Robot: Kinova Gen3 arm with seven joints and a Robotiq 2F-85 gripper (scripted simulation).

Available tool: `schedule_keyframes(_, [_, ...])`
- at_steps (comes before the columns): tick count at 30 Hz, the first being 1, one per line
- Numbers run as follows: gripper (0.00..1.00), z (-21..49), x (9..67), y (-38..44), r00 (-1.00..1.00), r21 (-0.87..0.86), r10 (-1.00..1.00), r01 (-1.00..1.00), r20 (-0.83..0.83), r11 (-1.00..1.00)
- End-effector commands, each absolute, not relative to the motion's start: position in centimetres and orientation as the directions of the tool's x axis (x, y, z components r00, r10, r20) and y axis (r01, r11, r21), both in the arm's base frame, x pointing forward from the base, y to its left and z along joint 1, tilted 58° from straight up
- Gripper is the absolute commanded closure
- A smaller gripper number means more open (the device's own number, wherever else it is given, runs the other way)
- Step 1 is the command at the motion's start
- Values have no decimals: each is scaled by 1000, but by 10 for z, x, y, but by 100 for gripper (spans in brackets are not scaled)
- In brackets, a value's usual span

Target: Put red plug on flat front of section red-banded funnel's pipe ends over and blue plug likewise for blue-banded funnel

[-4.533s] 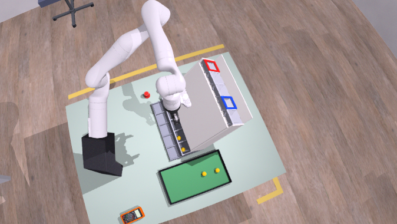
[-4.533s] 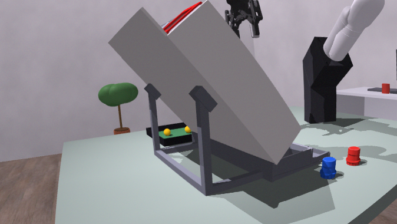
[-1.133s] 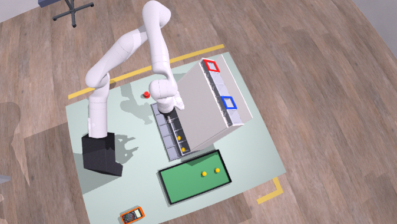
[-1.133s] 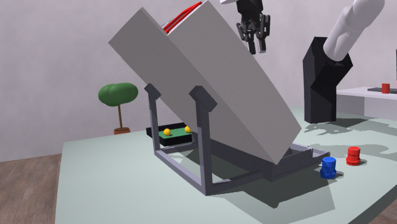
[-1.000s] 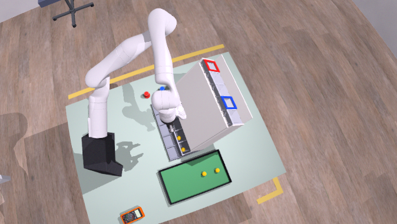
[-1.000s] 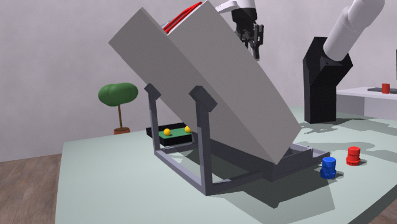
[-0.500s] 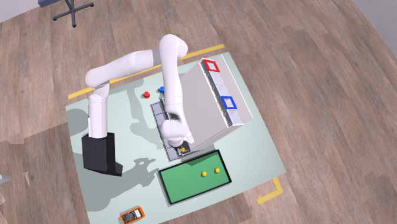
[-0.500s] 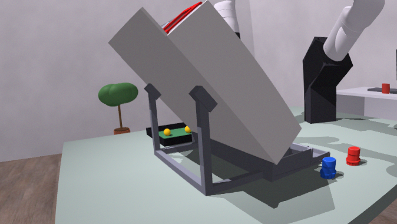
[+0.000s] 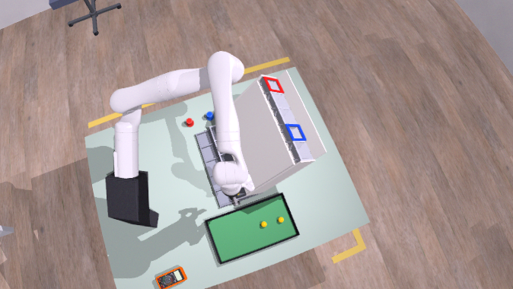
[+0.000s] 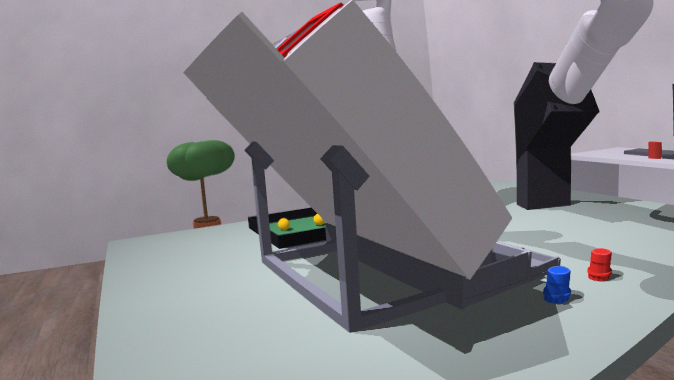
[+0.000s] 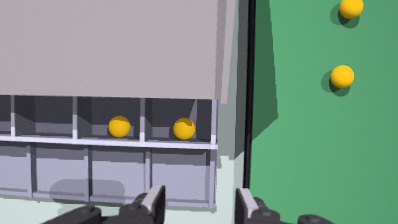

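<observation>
Now the black two-finger gripper [image 11: 200,205] is hanging high over the end of the grey row of sections [image 11: 120,165], just beside the black-rimmed green tray [image 9: 252,228]. Its fingers are standing about half open and are holding nothing. Two yellow marbles are lying in the row under the edge of the slanted grey cover [image 9: 262,133]: one marble [image 11: 184,128] in the last section next to the tray, the other marble [image 11: 119,126] in the section beside it. Two more yellow marbles [image 9: 263,224] [image 9: 281,219] are resting on the green tray floor. The red plug [image 9: 189,122] and the blue plug [image 9: 209,115] are standing upright on the pale green table top [image 9: 335,198], near the far end of the row, close together but not touching. At the top of the cover, the red-banded funnel [image 9: 275,84] and the blue-banded funnel [image 9: 296,132] are sitting well apart. An orange multimeter [image 9: 171,278] is lying near the table edge.
</observation>
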State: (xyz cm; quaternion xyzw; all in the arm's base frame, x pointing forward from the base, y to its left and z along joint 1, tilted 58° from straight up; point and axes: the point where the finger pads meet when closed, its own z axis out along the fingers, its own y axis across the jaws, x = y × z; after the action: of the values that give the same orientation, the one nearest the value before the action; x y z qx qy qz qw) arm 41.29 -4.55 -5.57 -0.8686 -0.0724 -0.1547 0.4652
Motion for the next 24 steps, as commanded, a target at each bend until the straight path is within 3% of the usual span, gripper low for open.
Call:
schedule_keyframes(1, [50, -96, 465, -71, 941, -785, -17, 271, 338, -557])
schedule_keyframes(12, [50, -132, 511, -93, 941, -785, -17, 271, 338, -557])
schedule_keyframes(13, [50, -158, 544, -108, 936, -771, -29, 271, 351, -577])
schedule_keyframes(24, [50, -158, 544, -108, 936, -771, -29, 271, 351, -577])
